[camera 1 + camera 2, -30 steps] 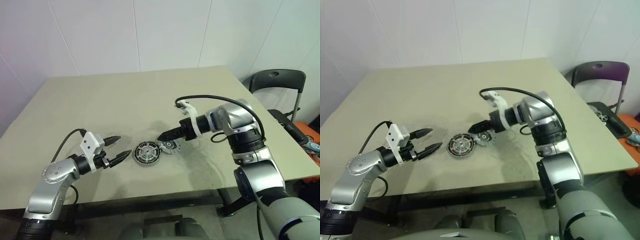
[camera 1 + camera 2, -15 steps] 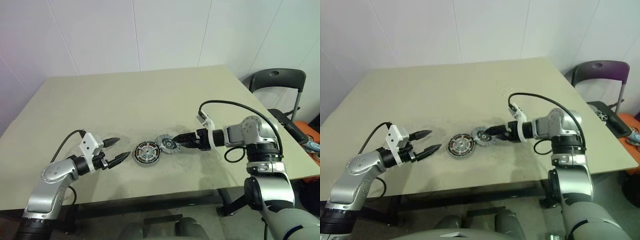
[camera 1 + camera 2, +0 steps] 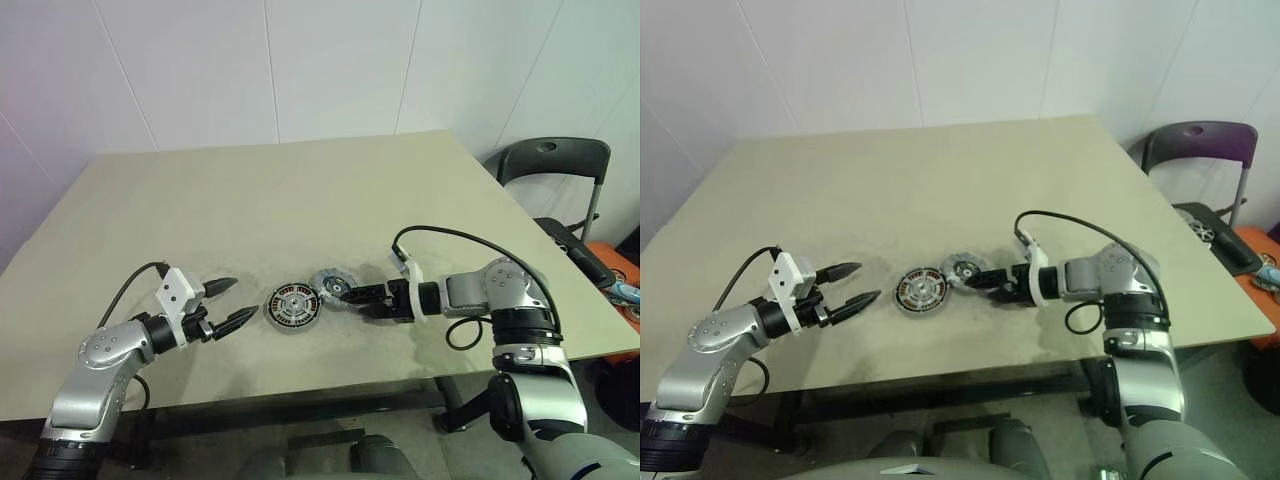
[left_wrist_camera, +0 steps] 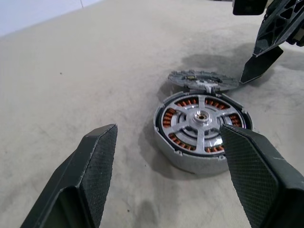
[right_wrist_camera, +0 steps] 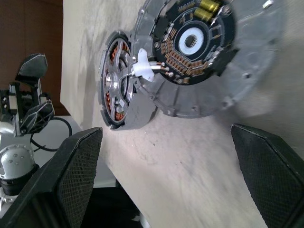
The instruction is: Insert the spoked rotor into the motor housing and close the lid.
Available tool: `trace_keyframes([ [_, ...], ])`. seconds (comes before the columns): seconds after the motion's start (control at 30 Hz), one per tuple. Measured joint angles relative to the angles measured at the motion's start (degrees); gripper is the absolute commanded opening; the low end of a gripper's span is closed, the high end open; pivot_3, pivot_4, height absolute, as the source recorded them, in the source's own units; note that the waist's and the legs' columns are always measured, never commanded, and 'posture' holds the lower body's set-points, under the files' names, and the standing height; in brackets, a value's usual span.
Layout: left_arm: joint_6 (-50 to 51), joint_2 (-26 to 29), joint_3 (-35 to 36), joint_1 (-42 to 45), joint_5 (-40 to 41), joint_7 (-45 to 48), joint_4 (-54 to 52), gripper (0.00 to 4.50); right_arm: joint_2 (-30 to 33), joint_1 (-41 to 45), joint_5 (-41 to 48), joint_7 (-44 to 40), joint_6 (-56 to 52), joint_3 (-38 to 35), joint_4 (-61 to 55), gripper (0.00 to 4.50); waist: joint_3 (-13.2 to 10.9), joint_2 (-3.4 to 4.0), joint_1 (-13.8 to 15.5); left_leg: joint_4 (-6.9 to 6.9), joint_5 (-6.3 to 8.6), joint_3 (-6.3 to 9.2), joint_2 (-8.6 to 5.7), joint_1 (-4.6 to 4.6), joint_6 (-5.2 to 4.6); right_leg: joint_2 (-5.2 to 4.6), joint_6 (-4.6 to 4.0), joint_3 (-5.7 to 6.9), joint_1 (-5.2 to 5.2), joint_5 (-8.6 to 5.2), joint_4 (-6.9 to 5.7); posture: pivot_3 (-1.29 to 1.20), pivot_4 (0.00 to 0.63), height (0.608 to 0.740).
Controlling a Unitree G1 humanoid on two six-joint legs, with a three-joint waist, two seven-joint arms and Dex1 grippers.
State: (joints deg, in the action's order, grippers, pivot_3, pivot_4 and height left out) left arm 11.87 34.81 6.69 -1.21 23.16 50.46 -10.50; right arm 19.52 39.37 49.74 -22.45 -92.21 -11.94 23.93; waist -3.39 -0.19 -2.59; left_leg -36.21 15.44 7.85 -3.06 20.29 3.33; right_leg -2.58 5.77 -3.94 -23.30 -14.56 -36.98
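Observation:
The motor housing [image 3: 293,305] lies flat on the table's front middle, a ring of copper-brown windings showing inside its grey rim. Silver spokes and a hub [image 4: 200,115] lie across the windings, which I take for the spoked rotor seated in it. The lid [image 3: 333,285], a grey notched disc, leans tilted on the housing's far-right rim with its circuit-board face [image 5: 194,42] up; thin wires join the two. My right gripper [image 3: 352,300] stands open just right of the lid, low over the table and clear of it. Left of the housing my left gripper [image 3: 245,298] is open and empty.
The beige table [image 3: 300,190] is bare behind the parts, and its front edge runs close below both grippers. A dark chair [image 3: 555,165] stands past the table's right edge, with dark and orange items [image 3: 610,270] below it.
My right arm has dropped lower and rolled, and its fingers have drawn back from over the lid to its right side. The lid, the housing and the left gripper have stayed put.

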Motion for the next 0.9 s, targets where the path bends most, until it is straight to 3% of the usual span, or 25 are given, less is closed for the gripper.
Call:
trace_keyframes([
  [0.47, 0.1, 0.7, 1.2, -0.4, 0.1, -0.1, -1.0, 3.66, -7.3, -0.4, 1.8, 11.1, 0.0, -10.3, 1.3, 4.48, 0.0, 0.00, 0.0, 0.00, 0.00, 0.00, 0.01, -0.04, 0.00, 0.03, 0.00, 0.00, 0.03, 0.00, -0.01, 0.00, 0.000, 0.740],
  [0.9, 0.3, 1.2, 1.3, -0.4, 0.1, -0.2, -1.6, 3.66, -11.2, -0.6, -1.6, 13.2, 0.0, -19.6, 2.8, 4.48, 0.0, 0.01, 0.0, -0.04, -0.01, -0.03, 0.02, -0.21, -0.01, 0.03, 0.10, -0.01, 0.22, -0.09, -0.01, 0.00, 0.000, 0.740],
])
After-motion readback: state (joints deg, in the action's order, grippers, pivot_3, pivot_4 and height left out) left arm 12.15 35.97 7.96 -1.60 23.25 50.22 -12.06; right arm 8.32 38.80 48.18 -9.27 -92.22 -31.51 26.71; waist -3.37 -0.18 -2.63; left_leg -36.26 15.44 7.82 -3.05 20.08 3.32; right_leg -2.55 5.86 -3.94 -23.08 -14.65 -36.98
